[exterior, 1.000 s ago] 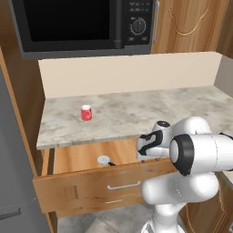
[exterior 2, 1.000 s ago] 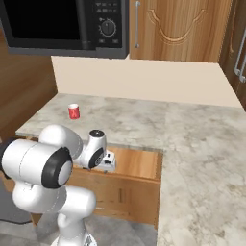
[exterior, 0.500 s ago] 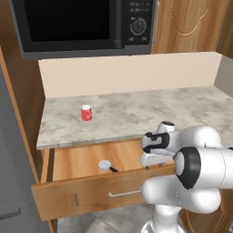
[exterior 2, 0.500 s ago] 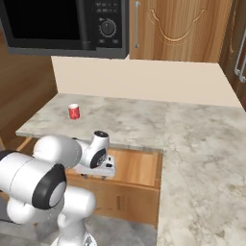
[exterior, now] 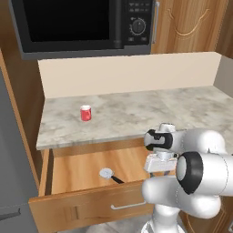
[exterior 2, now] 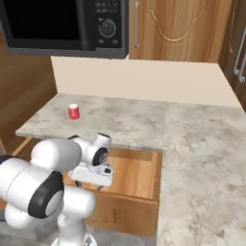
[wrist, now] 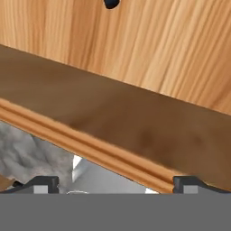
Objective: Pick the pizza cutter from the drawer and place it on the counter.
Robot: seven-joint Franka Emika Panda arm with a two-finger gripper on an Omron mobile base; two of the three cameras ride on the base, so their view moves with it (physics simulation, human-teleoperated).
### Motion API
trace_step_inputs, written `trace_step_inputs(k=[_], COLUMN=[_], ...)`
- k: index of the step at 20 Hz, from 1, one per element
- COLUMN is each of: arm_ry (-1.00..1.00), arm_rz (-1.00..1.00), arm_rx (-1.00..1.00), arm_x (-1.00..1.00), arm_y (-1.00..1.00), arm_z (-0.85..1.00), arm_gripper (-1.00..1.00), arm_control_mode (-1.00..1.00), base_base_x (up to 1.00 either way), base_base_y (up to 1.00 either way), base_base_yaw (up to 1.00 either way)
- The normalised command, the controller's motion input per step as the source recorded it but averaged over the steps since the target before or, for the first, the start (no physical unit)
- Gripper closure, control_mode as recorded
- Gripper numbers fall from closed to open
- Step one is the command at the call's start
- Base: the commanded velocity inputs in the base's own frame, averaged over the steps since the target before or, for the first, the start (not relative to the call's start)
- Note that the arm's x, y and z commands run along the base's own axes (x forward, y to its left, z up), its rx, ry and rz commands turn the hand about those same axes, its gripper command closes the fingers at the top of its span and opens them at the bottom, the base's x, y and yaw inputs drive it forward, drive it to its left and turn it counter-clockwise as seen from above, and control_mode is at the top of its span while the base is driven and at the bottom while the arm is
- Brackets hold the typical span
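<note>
The pizza cutter [exterior: 109, 174] lay left of the gripper [wrist: 113, 184], handle pointing toward the arm; fingers spread, holding nothing.

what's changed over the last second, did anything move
The drawer has come further out, so more of its wooden floor shows and the pizza cutter lies in plain sight. The arm swung its elbow and hand over the drawer's right part; the gripper now looks down over the drawer's front edge, open and holding nothing. The red can on the counter stayed put.
</note>
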Motion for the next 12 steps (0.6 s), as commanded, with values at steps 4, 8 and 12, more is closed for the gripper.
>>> trace_step_inputs(k=[4, 8, 12], arm_ry=[-0.19, -0.28, -0.22], arm_rz=[0.09, 0.12, 0.10], arm_rx=[0.00, -0.01, -0.11], arm_x=[-0.70, 0.26, 0.70], arm_y=[0.03, 0.40, 0.76], arm_z=[0.71, 1.00, 0.74], arm_gripper=[-1.00, -1.00, -1.00], arm_control_mode=[-1.00, -1.00, -1.00], base_base_x=[0.00, 0.00, 0.00], base_base_y=[0.00, 0.00, 0.00], base_base_yaw=[0.00, 0.00, 0.00])
